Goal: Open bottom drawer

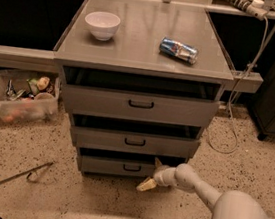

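Observation:
The grey cabinet has three drawers. The bottom drawer [105, 166] is the lowest and smallest-fronted, with a small black loop handle [132, 168]. A dark gap shows above its front. My gripper [149, 174] is at floor level against the right part of that drawer front, just right of the handle. Its fingers are spread, one fingertip [158, 162] near the drawer's top edge and the other [144, 185] by the floor. Nothing is between them. The white arm reaches in from the bottom right.
The middle drawer [134, 142] and the tall top drawer [139, 104] sit above. A white bowl [102, 24] and a lying can [178, 50] are on the cabinet top. A clear bin of clutter [20, 98] stands at the left, tongs [18, 175] lie on the floor, and a cable [233, 129] hangs at the right.

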`<action>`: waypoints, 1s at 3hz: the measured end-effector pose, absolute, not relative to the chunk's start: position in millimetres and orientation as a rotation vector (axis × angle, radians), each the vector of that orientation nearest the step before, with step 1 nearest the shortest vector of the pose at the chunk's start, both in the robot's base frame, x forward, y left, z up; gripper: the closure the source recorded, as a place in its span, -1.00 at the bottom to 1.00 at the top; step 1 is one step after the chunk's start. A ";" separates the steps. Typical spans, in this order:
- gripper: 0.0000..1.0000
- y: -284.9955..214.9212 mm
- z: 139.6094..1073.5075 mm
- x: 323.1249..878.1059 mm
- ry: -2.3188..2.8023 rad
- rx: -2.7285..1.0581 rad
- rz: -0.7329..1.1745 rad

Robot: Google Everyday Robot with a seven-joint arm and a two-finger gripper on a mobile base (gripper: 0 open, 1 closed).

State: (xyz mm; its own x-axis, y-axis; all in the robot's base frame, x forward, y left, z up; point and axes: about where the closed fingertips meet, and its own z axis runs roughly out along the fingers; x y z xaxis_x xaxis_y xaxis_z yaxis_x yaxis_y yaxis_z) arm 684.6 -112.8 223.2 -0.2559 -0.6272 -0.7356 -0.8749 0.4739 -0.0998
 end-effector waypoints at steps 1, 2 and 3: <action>-1.00 -113.2 216.3 691.9 2.000 -1.237 0.438; -1.00 -115.5 203.9 712.7 2.013 -1.209 0.420; -1.00 -115.8 194.5 730.6 2.058 -1.224 0.423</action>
